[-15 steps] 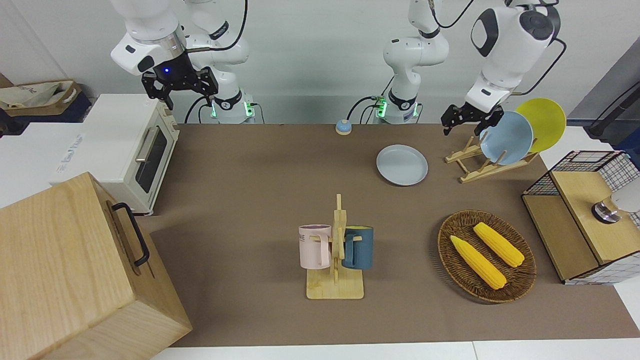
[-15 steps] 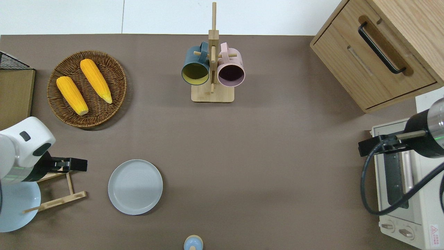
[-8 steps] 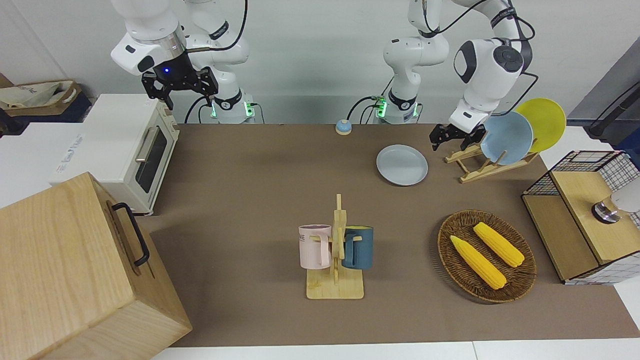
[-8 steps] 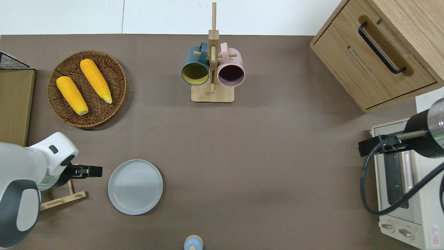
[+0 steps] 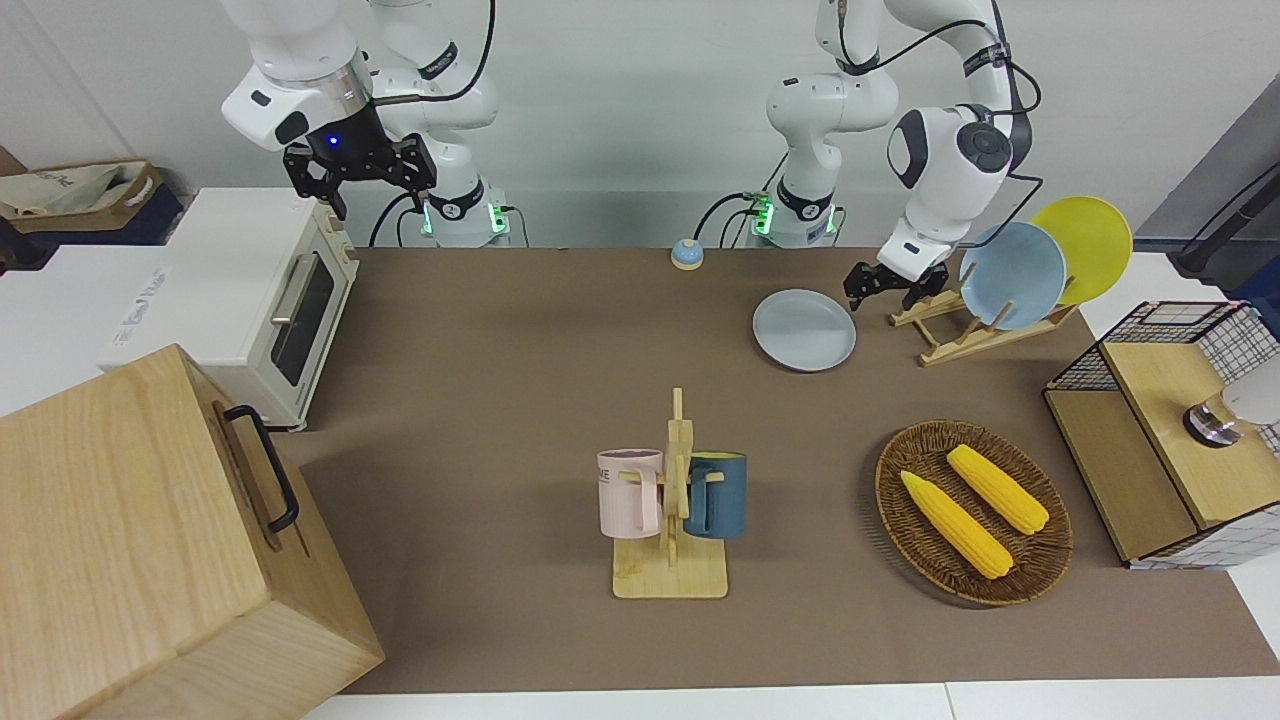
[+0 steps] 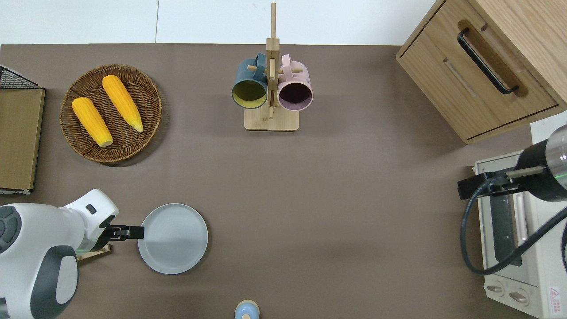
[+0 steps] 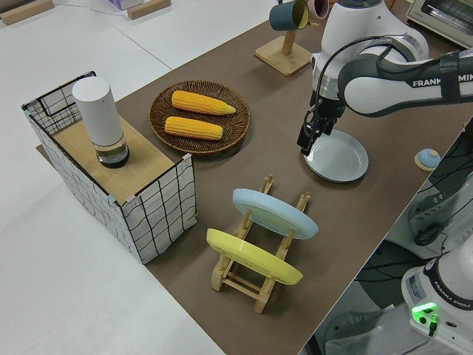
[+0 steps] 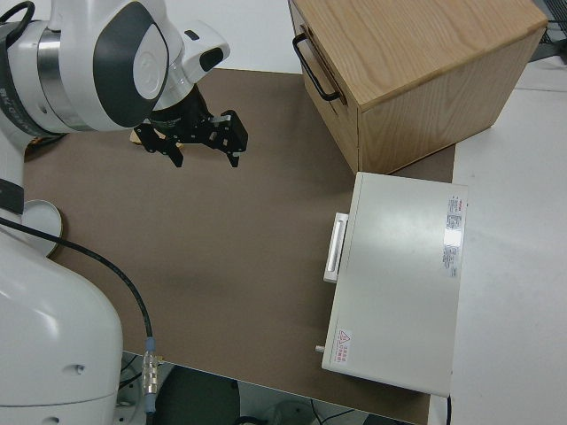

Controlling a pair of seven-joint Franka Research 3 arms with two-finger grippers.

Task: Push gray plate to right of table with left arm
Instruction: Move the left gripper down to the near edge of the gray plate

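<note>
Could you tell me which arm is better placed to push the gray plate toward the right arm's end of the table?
The left: its pincer sits at the gray plate's rim on the side away from that end. The right arm is parked.

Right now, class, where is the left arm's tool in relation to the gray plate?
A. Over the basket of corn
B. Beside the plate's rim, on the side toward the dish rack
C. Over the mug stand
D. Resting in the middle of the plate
B: the overhead view shows the left tool at the rim of the gray plate, on the dish rack side.
</note>
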